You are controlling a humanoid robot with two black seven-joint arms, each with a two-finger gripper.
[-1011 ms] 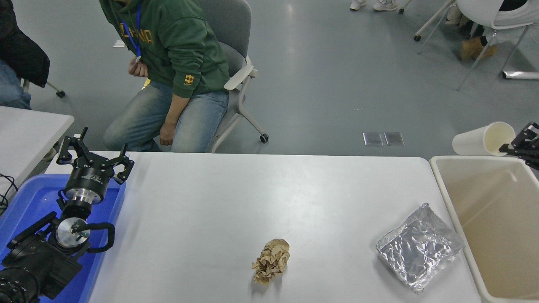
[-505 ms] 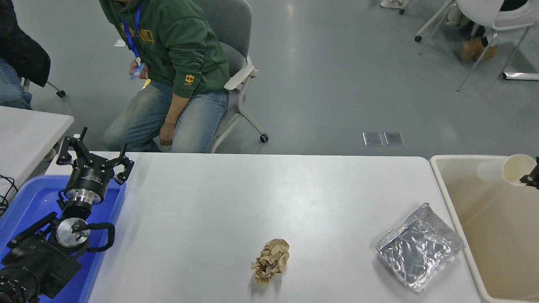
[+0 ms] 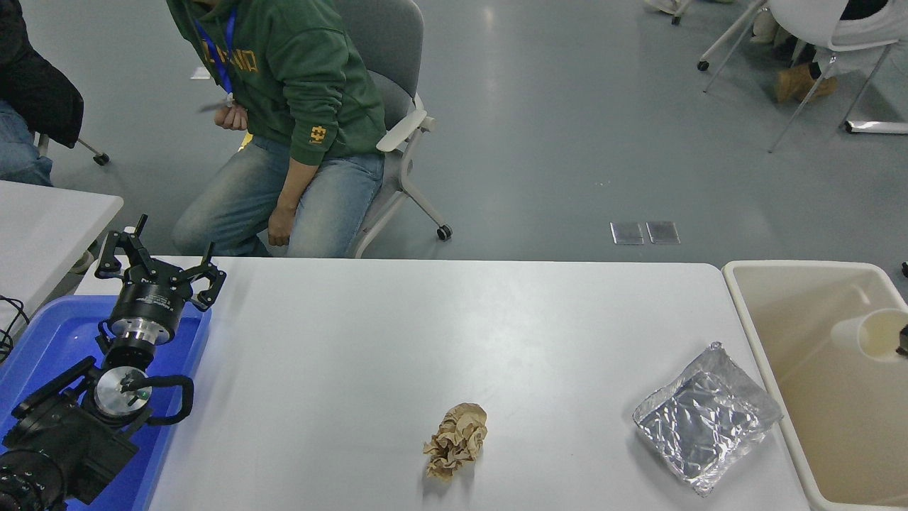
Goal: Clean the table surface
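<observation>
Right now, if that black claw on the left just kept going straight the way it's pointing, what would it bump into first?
Probably nothing on the table: the left gripper points past the table surface's far edge, toward the seated person's knee. Depth is unclear.

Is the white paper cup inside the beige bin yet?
In: the white paper cup lies tipped within the beige bin walls, mouth toward the right edge.
</observation>
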